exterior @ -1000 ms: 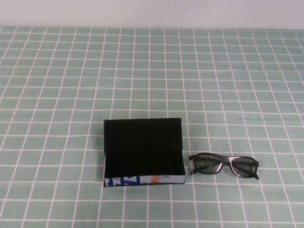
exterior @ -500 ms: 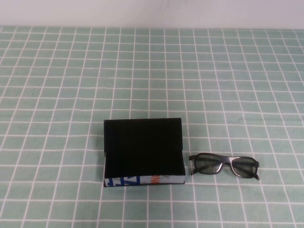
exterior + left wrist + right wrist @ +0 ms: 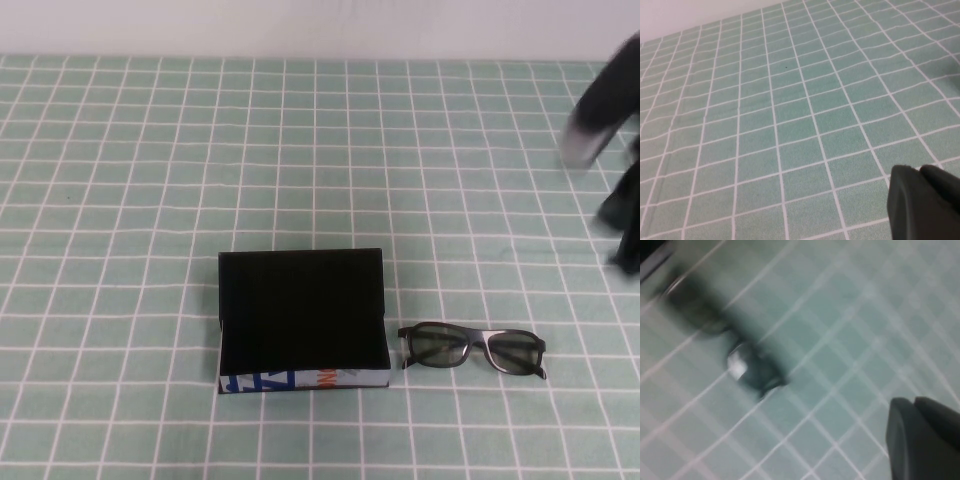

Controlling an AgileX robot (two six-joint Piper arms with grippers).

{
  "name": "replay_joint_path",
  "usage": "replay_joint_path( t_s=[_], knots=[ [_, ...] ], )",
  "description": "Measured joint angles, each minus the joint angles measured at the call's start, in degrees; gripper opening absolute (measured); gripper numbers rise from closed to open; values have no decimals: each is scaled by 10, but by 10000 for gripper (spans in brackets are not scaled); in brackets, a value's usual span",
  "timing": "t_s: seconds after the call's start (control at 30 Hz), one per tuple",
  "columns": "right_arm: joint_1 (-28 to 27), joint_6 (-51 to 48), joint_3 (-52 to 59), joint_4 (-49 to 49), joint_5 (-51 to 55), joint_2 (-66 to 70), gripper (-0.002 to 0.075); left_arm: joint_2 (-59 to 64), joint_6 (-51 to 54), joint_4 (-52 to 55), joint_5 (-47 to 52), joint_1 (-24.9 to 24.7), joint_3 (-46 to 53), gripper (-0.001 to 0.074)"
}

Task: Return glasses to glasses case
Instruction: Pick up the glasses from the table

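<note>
The glasses case stands open at the front middle of the table, its lid upright behind it and its white printed front edge towards me. The black glasses lie folded on the cloth just right of the case. My right gripper is blurred at the far right edge, behind and right of the glasses, and is shut and empty. A blurred dark shape in the right wrist view looks like the glasses. My left gripper is shut and empty above bare cloth and does not show in the high view.
A green cloth with a white grid covers the whole table. A pale wall runs along the far edge.
My right arm has come into the high view at the far right edge, moving fast. The case and the glasses have not moved.
</note>
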Motion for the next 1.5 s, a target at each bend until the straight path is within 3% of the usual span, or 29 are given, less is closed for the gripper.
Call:
replay_joint_path(
  t_s=[0.07, 0.17, 0.43, 0.5, 0.7, 0.8, 1.13, 1.5],
  knots=[
    [7, -138, 0, 59, 30, 27, -13, 0, 0, 0, 0, 0, 0, -2],
    [11, -257, 0, 133, 46, 59, -13, 0, 0, 0, 0, 0, 0, -2],
    [11, -309, 0, 182, 13, 132, 23, 0, 0, 0, 0, 0, 0, -2],
    [13, -318, 0, 184, 1, 140, 90, 0, 0, 0, 0, 0, 0, -2],
    [14, -323, 0, 187, -14, 161, 384, 0, 0, 0, 0, 0, 0, -2],
    [17, -323, 0, 187, -17, 180, 430, 0, 0, 0, 0, 0, 0, -2],
    [80, -281, 0, 94, -29, 236, 449, 0, 0, 0, 0, 0, 0, -2],
    [84, -251, 58, 45, -99, 267, 449, 0, 0, 0, 0, 0, 0, -2]
  ],
)
